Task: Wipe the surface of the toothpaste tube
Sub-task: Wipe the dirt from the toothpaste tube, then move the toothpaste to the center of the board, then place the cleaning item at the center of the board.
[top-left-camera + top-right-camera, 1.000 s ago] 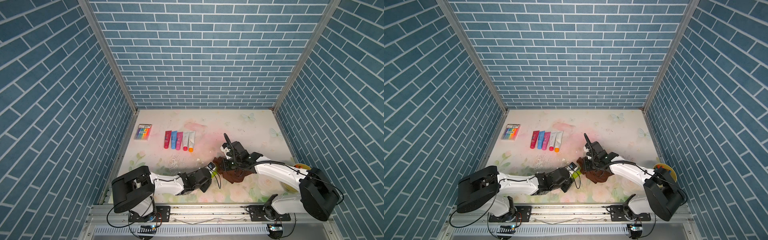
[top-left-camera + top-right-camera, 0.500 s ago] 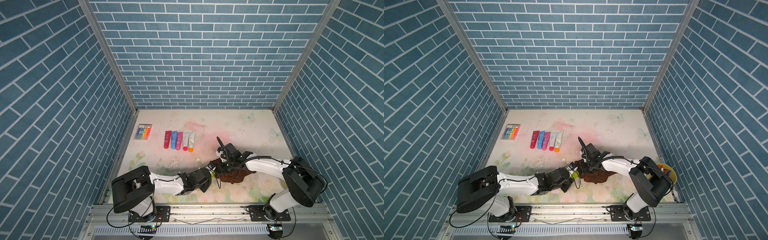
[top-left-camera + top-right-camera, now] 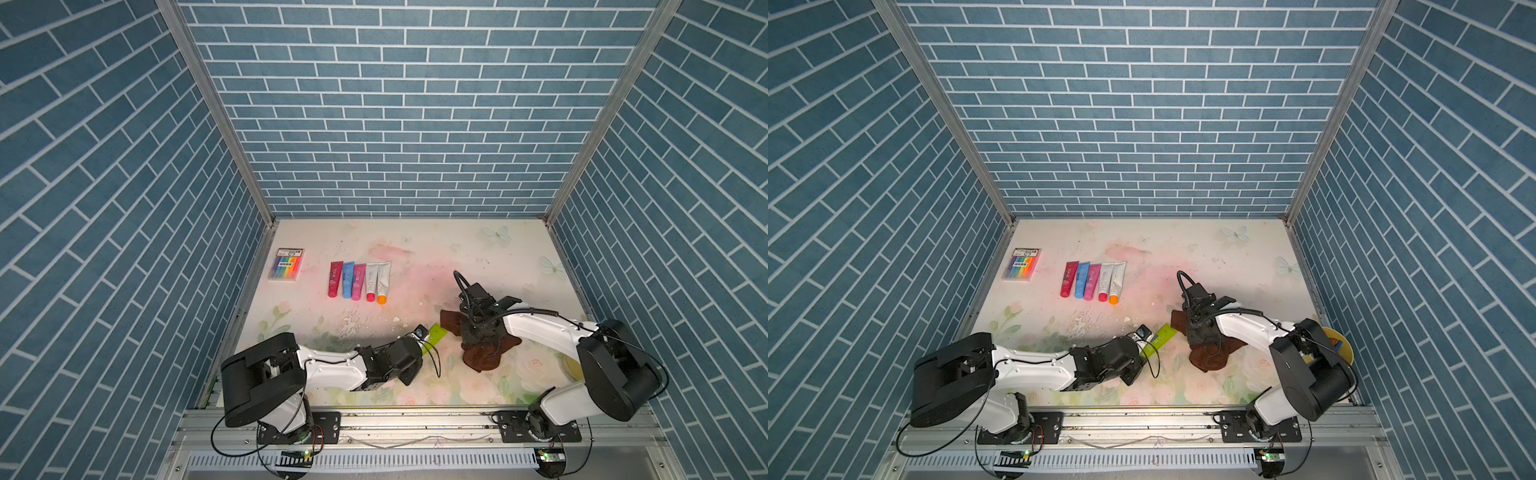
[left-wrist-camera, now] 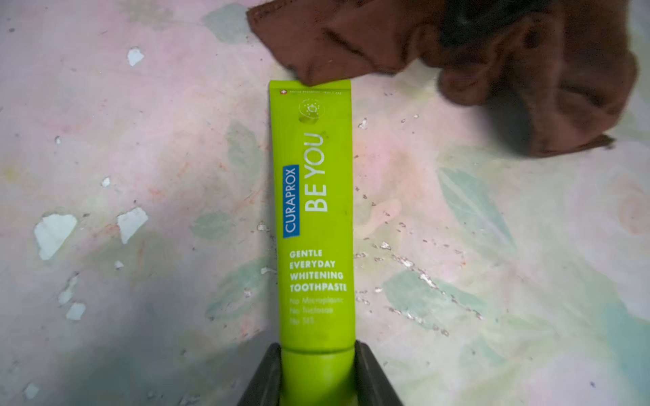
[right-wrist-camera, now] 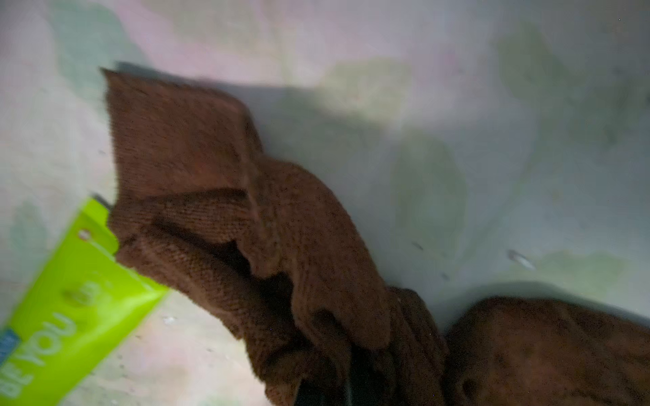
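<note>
Your left jaws clamp the cap end of the toothpaste tube, held low over the counter. At the tube's far crimped end, the brown cloth, pinched in your closed right jaws, overlaps its edge. The wipe looks nearly finished; next, take the cloth off the tube and release it. The tube is lime green, label up.

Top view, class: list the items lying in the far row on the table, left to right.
Marker pack, red tube, blue tube, pink tube, red-capped white tube, orange-capped white tube.
</note>
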You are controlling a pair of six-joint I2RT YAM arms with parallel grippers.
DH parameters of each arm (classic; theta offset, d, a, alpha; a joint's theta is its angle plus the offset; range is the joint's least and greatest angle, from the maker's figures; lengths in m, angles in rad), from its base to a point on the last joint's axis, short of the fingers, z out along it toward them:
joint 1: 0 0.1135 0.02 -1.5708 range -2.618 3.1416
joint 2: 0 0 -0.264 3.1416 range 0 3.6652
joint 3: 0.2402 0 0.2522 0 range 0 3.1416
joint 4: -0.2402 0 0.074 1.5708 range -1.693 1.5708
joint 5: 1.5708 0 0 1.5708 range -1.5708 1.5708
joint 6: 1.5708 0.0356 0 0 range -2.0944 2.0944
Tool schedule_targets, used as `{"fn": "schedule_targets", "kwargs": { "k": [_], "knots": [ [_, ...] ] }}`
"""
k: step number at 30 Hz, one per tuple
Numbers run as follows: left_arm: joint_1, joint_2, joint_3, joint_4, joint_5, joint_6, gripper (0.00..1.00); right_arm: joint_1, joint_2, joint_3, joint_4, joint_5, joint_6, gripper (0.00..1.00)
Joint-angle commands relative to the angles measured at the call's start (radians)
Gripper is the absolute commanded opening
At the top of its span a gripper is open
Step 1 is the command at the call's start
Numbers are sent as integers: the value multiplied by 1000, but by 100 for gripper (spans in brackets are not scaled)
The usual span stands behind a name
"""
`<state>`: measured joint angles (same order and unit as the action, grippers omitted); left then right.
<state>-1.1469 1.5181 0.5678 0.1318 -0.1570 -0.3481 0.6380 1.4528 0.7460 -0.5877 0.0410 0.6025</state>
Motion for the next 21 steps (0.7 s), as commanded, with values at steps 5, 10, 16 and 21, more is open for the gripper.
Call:
{"fn": "schedule_targets", "kwargs": {
  "k": [5,10,16,21],
  "knots": [
    [105,20,93,-17,-11,-153,0,34,-78,-71,-269,35,124,0],
    [142,125,230,-89,-76,-210,0,124,-103,-56,-344,90,188,0],
    [185,235,336,-81,-83,-240,0,132,-255,-39,-359,114,182,44],
    [269,283,403,-108,-88,-256,0,133,-376,-19,-346,82,162,63]
  ]
}}
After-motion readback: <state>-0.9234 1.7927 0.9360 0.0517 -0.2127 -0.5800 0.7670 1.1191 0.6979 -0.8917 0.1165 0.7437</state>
